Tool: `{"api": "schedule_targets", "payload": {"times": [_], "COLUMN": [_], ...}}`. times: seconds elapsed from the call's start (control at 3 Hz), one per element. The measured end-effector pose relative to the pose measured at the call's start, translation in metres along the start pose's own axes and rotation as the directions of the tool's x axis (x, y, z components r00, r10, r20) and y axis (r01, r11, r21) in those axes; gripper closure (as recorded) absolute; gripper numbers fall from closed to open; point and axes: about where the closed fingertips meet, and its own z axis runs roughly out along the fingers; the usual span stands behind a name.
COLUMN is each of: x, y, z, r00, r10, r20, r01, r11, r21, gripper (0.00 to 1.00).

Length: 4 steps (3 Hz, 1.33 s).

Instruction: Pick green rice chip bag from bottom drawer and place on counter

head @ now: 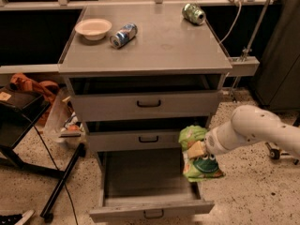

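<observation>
The green rice chip bag (200, 157) hangs at the right side of the open bottom drawer (149, 209), about level with the middle drawer front. My gripper (197, 150) comes in from the right on a white arm and is shut on the bag's middle; its fingers are mostly hidden by the bag. The bag is over the drawer's right edge, partly outside it. The drawer is pulled out and its inside looks bare. The counter (159, 46) is the grey cabinet top above.
On the counter stand a white bowl (93, 28), a blue can (123, 35) lying on its side and a green can (193, 13) at the back right. A black stand (61, 182) and bags (28, 97) are on the floor to the left.
</observation>
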Motion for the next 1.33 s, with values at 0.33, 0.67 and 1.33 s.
{"api": "schedule_targets", "payload": {"times": [0.33, 0.67, 1.33], "x": [-0.027, -0.051, -0.054], "y": [0.052, 0.105, 0.107], "z": [-0.051, -0.105, -0.112], "r00": [0.994, 0.977, 0.977], "r10": [-0.106, -0.195, -0.185], "r20": [0.032, 0.083, 0.103], "r01": [0.105, 0.187, 0.176], "r11": [0.9939, 0.9779, 0.9804], "r21": [0.036, 0.093, 0.088], "gripper": [1.00, 1.00, 1.00]}}
